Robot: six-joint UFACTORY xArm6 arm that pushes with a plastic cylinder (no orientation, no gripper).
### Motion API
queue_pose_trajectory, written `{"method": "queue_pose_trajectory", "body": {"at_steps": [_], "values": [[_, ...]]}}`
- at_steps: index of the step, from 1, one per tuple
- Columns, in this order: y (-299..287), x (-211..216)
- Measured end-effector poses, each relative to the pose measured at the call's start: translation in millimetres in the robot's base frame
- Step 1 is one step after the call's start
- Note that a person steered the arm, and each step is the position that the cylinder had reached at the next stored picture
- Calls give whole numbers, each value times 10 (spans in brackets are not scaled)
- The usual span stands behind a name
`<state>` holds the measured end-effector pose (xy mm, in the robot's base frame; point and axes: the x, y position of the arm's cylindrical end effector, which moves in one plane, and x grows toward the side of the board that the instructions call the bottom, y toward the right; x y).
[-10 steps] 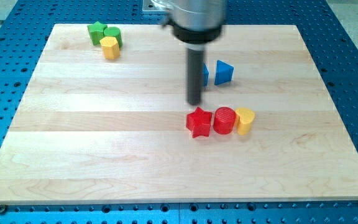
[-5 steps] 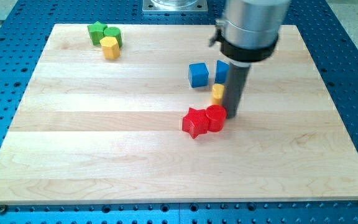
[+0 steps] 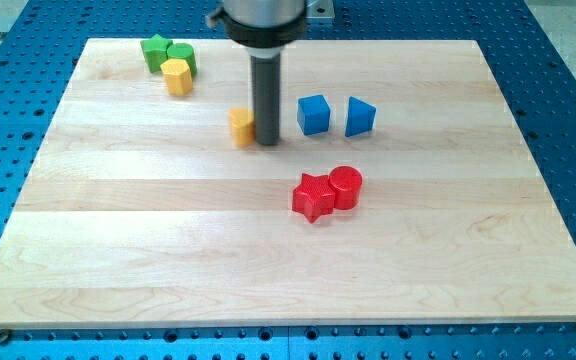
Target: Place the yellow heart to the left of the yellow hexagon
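The yellow heart [image 3: 240, 126] lies on the wooden board [image 3: 168, 250], left of centre in the upper half. My tip [image 3: 267, 142] stands right against the heart's right side. The yellow hexagon [image 3: 176, 76] sits at the upper left, touching a green star [image 3: 154, 51] and a green cylinder [image 3: 183, 55]. The heart lies to the right of and below the hexagon, well apart from it.
A blue cube [image 3: 313, 114] and a blue triangular block [image 3: 360, 116] stand just right of the rod. A red star [image 3: 313, 196] and a red cylinder [image 3: 345, 186] touch each other below them. Blue perforated table surrounds the board.
My tip has swept from the right of the red cylinder up and left, carrying the yellow heart past the blue blocks. The red pair has shifted slightly left.
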<state>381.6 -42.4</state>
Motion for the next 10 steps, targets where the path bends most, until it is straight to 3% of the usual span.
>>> {"method": "queue_pose_trajectory", "body": {"at_steps": [1,2,4,5,6,9,10], "values": [[-355,-41],[-416,221],[-907,-578],[-1021,-511],[-1078,-175],[-1258,-690],[-902,-696]]}}
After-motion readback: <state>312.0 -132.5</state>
